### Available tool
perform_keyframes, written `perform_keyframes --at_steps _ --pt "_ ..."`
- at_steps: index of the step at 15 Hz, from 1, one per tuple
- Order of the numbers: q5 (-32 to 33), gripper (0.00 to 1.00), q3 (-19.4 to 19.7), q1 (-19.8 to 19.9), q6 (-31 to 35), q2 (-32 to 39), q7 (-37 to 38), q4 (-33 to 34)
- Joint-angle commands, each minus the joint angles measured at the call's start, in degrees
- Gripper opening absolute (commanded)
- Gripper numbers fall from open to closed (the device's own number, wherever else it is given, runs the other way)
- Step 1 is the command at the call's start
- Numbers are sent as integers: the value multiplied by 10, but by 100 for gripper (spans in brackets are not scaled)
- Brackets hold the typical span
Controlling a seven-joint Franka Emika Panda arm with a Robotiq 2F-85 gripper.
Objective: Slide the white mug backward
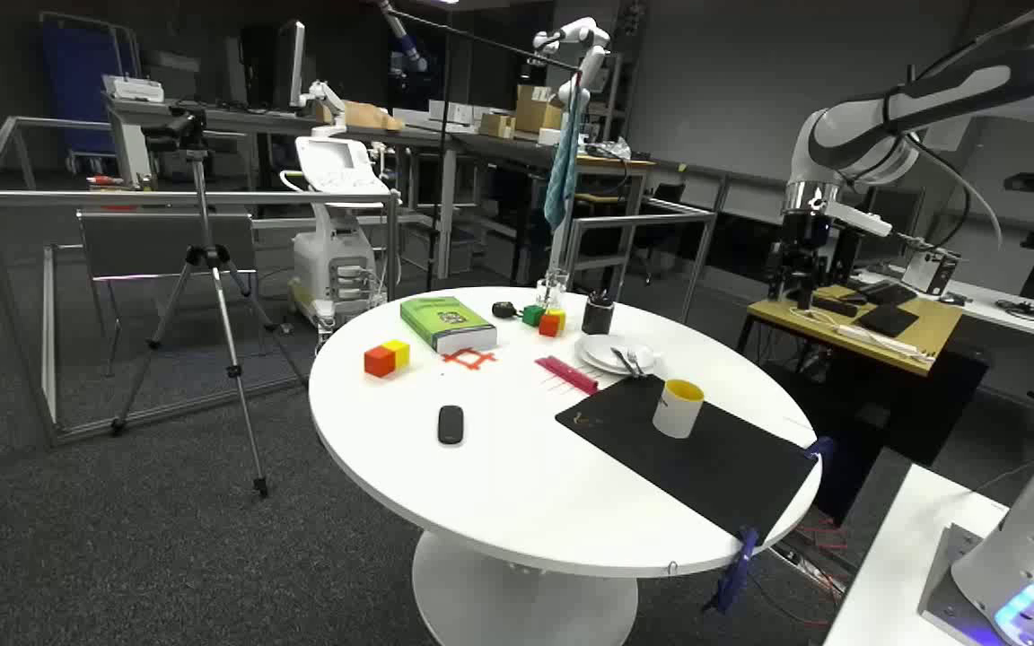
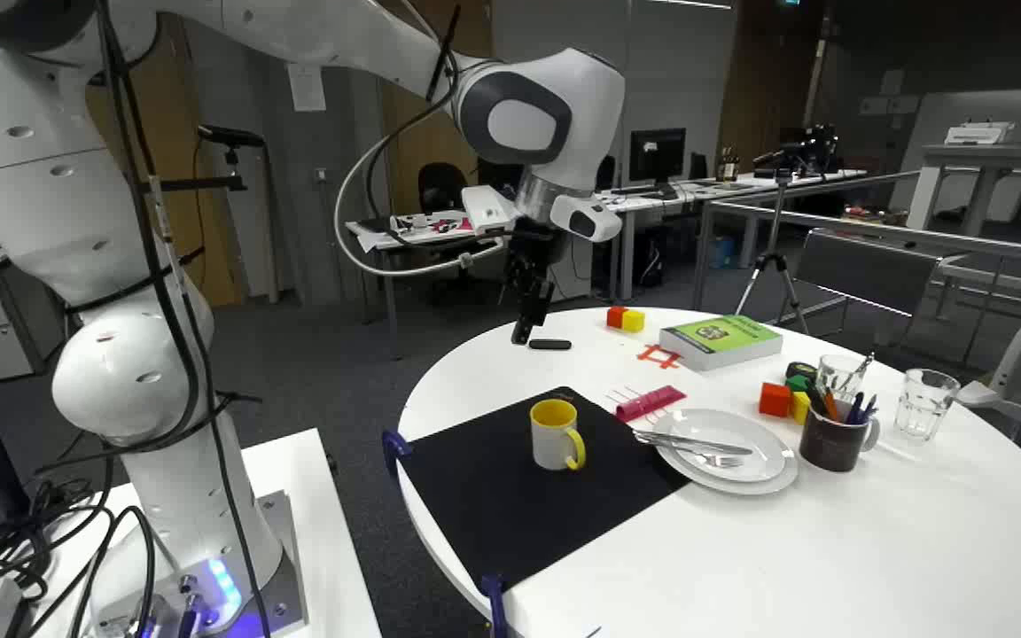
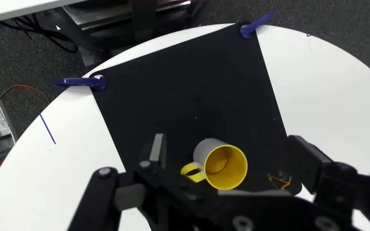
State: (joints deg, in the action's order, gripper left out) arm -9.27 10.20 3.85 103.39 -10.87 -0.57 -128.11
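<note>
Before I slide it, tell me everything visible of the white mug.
The white mug is a cylinder, seemingly glazed ceramic, with a yellow rim, inside and handle, and a small dark mark on its side. It stands upright on the black mat, looking empty. In the wrist view the handle points toward picture-left. The open fingers are clear; only the mat appears to touch it.
</note>
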Motion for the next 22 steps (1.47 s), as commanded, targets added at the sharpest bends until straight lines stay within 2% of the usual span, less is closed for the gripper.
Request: perform_keyframes --at_steps 1,9,14,17,18,20,21,22 --pt "-2 100 -10 11 -1 1 -2 1" --pt "-2 100 -10 11 -1 1 -2 1" --pt "43 100 -31 10 208 -16 13 -53" --pt "58 100 -38 8 309 -18 10 -82" --pt "51 100 -38 7 316 -19 9 -85" --pt "-11 100 -26 -4 265 -24 -29 -78" --pt "20 100 -35 3 285 -1 -6 -69" --pt "9 100 -35 3 279 -3 -12 -69"
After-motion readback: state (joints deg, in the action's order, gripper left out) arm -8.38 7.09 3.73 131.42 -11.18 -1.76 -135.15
